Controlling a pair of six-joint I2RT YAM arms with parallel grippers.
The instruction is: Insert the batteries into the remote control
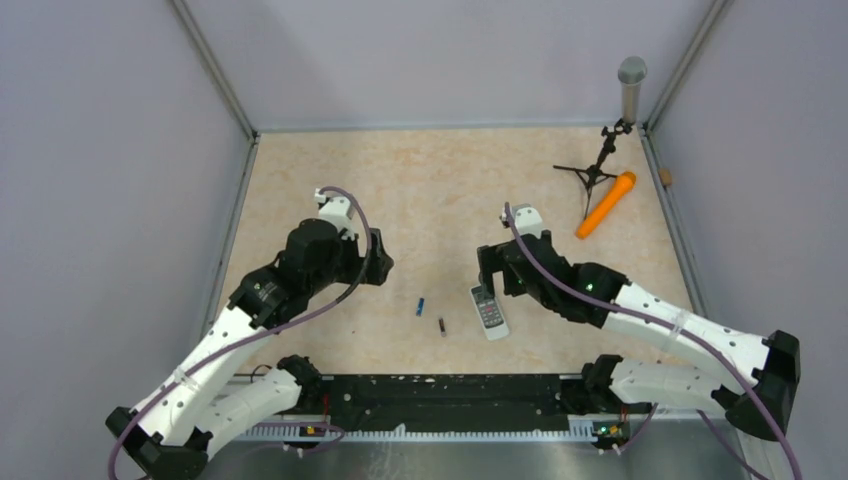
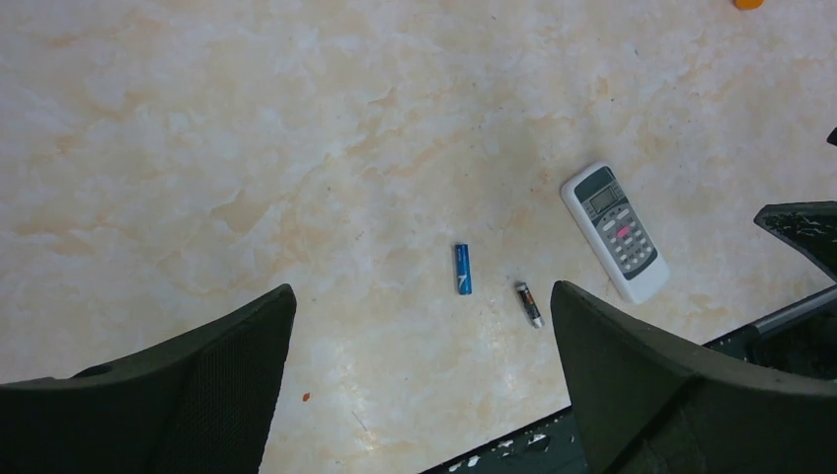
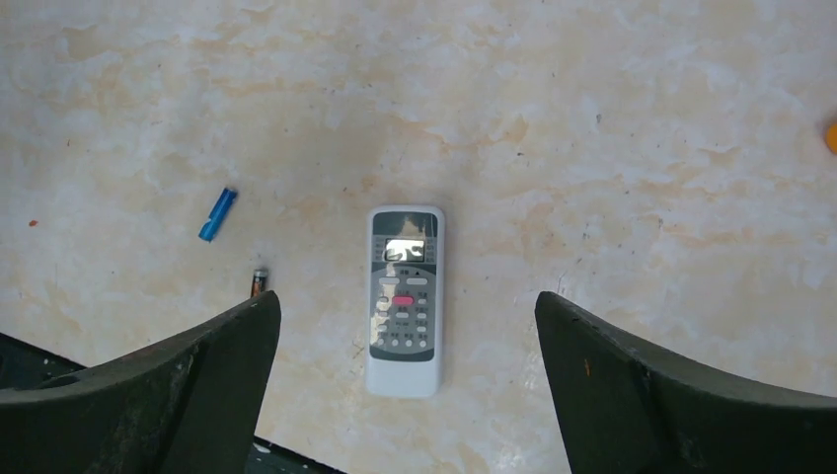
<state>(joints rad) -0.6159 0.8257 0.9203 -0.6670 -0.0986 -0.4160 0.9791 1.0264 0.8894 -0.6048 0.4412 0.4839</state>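
Observation:
The white-grey remote control [image 1: 489, 311] lies face up, buttons showing, near the table's front edge; it also shows in the left wrist view [image 2: 615, 231] and the right wrist view [image 3: 404, 299]. The blue battery [image 1: 421, 306] and the dark battery [image 1: 442, 326] lie loose just left of it, also in the left wrist view [image 2: 462, 269] [image 2: 529, 304]; the right wrist view shows the blue one [image 3: 218, 214] and the dark one's tip [image 3: 259, 282]. My right gripper [image 3: 407, 336] hangs open above the remote. My left gripper [image 2: 424, 326] is open and empty, left of and above the batteries.
An orange microphone [image 1: 606, 204] lies at the back right beside a small black tripod stand [image 1: 595, 165] with a grey microphone [image 1: 631, 88]. A black rail [image 1: 440, 400] runs along the near table edge. Grey walls enclose the table on three sides.

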